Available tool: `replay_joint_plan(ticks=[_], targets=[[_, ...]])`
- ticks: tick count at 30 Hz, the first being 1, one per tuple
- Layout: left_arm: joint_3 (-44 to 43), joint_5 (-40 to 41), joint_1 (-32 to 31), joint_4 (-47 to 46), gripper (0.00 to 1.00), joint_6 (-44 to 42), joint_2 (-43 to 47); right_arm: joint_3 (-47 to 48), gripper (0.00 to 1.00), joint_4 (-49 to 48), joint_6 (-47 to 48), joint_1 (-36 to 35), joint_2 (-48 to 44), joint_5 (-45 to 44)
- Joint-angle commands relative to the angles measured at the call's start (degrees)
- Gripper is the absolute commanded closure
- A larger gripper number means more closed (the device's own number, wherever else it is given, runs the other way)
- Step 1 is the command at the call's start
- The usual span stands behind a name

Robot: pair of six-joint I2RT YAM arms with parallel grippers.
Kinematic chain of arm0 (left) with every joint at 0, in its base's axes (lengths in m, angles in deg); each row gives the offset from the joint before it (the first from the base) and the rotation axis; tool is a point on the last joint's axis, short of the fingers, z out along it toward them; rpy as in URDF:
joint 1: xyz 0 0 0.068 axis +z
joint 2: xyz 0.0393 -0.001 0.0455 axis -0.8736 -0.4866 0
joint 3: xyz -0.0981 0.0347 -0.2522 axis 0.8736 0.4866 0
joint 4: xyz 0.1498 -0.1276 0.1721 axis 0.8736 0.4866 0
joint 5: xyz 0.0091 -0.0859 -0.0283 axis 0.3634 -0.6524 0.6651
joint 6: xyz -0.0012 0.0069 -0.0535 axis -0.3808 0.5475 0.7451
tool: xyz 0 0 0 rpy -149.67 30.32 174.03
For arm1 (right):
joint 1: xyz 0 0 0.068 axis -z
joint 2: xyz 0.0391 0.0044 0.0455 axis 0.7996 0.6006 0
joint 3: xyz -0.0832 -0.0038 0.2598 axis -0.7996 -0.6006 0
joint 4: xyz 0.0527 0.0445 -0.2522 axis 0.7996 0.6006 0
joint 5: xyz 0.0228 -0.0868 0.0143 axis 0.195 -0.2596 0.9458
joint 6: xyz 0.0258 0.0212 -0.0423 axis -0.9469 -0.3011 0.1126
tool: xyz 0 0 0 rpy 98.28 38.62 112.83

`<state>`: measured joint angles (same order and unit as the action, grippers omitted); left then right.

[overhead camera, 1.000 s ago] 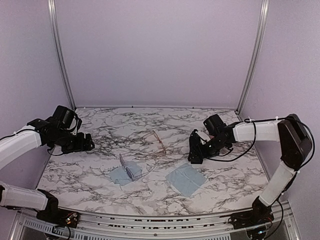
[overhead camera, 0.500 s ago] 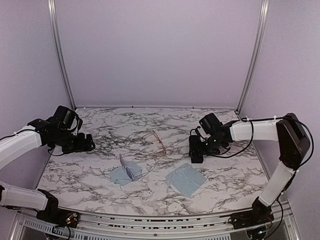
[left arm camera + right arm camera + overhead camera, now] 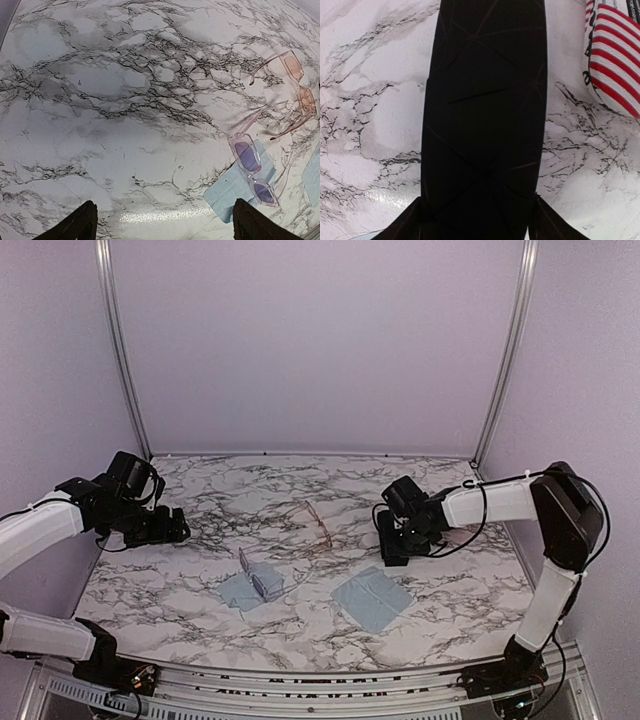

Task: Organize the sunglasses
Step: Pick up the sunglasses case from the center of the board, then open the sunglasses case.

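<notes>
Left pincer (image 3: pixel 162 227): fingers spread wide, hovering over bare marble at the left side of the tabletop (image 3: pixel 100 100).

Right pincer (image 3: pixel 476 222): lowered over the black case (image 3: pixel 485 100), 1 finger on each long side of it. Black on black, so cannot tell whether it is pinching the case or only straddling it. A striped case (image 3: pixel 612 60), red and white, lies near the black one, at the upper right of the right wrist view.

2 pairs of sunglasses lie mid-tabletop, between the arms.
- Wire-framed sunglasses (image 3: pixel 316 525): pinkish lenses, temples unfolded, on bare marble.
- Lilac-framed sunglasses (image 3: pixel 262 578): nearer the front edge, resting partly on a blue cloth (image 3: pixel 240 592).

A 2nd blue cloth (image 3: pixel 372 598) lies flat, just in front of the right pincer.
</notes>
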<state>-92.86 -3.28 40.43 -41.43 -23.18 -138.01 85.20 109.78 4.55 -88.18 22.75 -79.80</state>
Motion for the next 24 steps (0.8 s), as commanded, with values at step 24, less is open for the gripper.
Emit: replay_joint_plan(ticks=[24], targets=[[-11.79,12.04,-0.07,-0.5,0.01,1.78,-4.44,8.06,0.5,-14.65,14.64,-2.97,-10.69,10.33]])
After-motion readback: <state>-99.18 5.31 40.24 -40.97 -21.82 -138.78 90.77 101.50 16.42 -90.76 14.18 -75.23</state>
